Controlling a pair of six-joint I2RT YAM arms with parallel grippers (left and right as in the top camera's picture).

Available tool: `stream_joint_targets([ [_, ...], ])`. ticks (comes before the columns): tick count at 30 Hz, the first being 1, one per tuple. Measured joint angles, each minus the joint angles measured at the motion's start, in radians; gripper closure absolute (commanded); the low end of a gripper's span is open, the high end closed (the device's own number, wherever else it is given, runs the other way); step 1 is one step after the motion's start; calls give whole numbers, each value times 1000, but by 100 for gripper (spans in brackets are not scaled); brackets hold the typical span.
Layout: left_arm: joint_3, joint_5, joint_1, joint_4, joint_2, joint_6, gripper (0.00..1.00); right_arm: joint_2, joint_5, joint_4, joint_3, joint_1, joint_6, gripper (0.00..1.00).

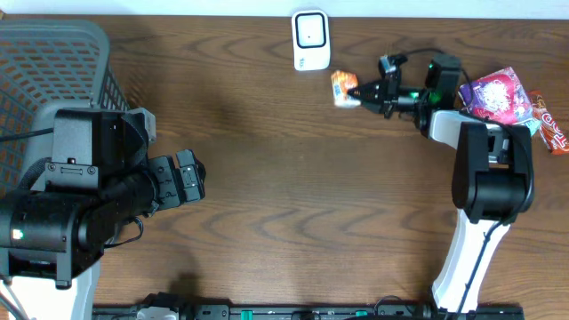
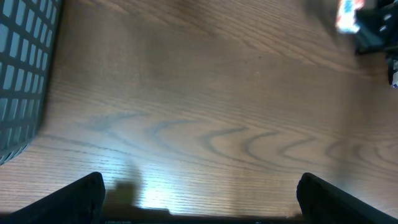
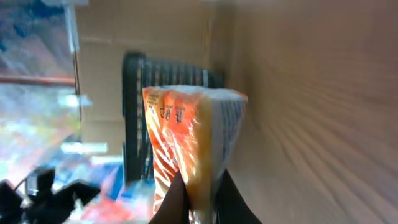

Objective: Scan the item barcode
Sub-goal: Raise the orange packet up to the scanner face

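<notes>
overhead: the right tool (image 1: 357,92) pinches an orange packet (image 1: 342,89) just beside the white scanner (image 1: 311,40); the left tool (image 1: 196,178) hangs wide and empty.
left wrist: bare tabletop (image 2: 205,112).
right wrist: the packet is clamped by its edge.
the presenting step seems in hand; next, turn the barcode towards the scanner.

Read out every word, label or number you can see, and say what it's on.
Nothing can be quoted.
On the orange packet: print and symbols, blurred.
On the purple packet: lettering too small.
On the red packet: lettering too small.
On the white scanner: none visible.
</notes>
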Motion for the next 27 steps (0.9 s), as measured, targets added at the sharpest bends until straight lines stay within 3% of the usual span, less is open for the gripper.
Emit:
stream_joint_targets([
  [6, 0, 0, 0, 0, 0, 0, 2, -224, 205, -38, 0, 44, 21, 98],
  [14, 0, 0, 0, 0, 0, 0, 2, -402, 612, -407, 14, 145, -113, 98],
  [21, 0, 0, 0, 0, 0, 0, 2, -414, 1191, -939, 235, 305, -418, 99],
  [27, 0, 0, 0, 0, 0, 0, 2, -393, 1598, -1034, 503, 432, -677, 99],
])
